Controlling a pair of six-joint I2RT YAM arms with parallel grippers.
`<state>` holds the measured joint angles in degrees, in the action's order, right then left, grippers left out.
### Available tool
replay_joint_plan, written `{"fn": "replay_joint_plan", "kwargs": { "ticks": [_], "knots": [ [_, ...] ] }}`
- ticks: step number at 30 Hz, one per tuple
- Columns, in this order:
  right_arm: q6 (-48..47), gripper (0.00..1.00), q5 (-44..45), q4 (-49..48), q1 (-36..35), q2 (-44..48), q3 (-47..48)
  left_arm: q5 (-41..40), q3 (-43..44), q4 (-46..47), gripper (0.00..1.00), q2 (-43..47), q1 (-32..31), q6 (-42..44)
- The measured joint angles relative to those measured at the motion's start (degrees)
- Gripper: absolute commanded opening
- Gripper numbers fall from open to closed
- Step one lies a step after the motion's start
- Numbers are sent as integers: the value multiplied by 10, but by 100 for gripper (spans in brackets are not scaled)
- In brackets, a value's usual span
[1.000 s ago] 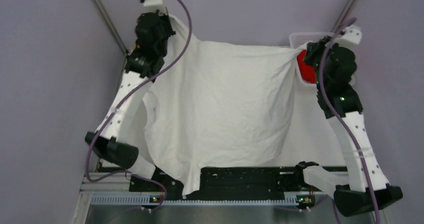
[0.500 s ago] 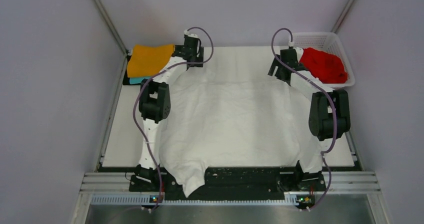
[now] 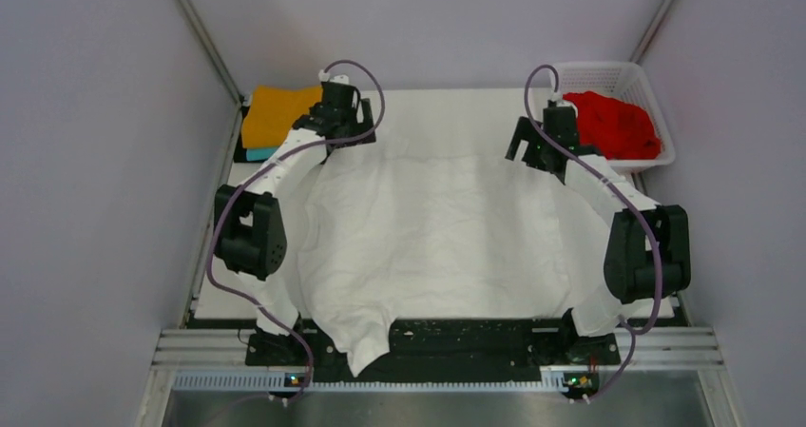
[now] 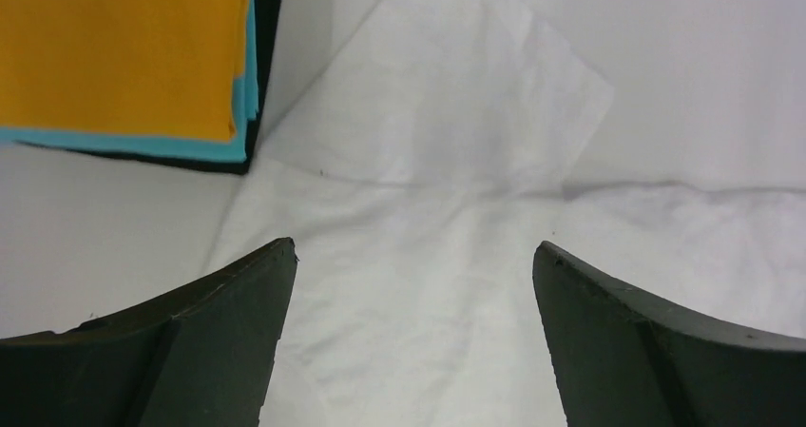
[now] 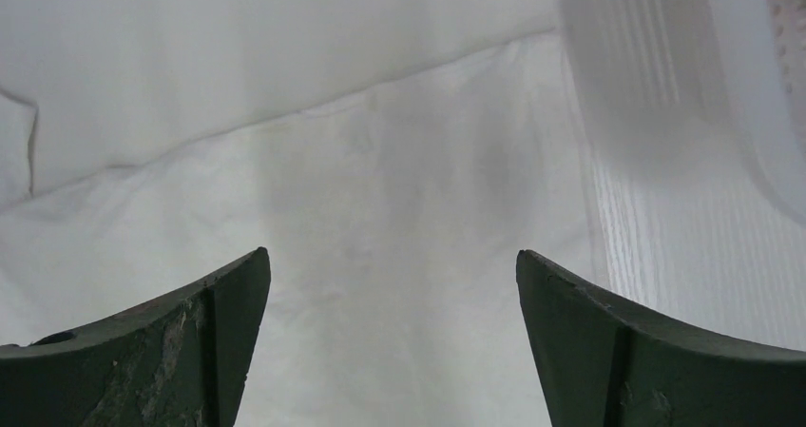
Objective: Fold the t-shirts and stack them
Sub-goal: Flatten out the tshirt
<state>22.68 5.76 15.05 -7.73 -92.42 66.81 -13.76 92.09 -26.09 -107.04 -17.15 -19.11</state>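
White t-shirt (image 3: 428, 237) lies spread flat over most of the table (image 3: 223, 275), near-left sleeve hanging over the near edge btwn my arm bases. My L gripper (image 4: 413, 256) is over its far-left sleeve, fingers released, nothing btwn them. R gripper (image 5: 391, 256) is over the far-right part, also spread wide, empty. Far left: orange t-shirt (image 3: 278, 113) folded on top of teal t-shirt (image 3: 259, 153). Far right: red t-shirt (image 3: 613, 123) bunched in the basket (image 3: 608, 70).

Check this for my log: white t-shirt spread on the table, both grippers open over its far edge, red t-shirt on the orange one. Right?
No: the red t-shirt lies in the white basket, not on the orange t-shirt, per the top external view. The rest holds.
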Motion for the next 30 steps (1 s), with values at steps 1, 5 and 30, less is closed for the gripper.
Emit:
{"fn": "replay_joint_plan", "kwargs": {
  "ticks": [1,5,30],
  "knots": [
    [-1,99,-9,0,0,7,-16,11,-30,-1,99,19,0,-9],
    [-2,99,-33,7,-4,12,-62,51,-108,-4,99,46,0,-35],
    [9,99,1,-5,2,-139,0,146,211,-155,99,-266,20,-75]
  ]
}}
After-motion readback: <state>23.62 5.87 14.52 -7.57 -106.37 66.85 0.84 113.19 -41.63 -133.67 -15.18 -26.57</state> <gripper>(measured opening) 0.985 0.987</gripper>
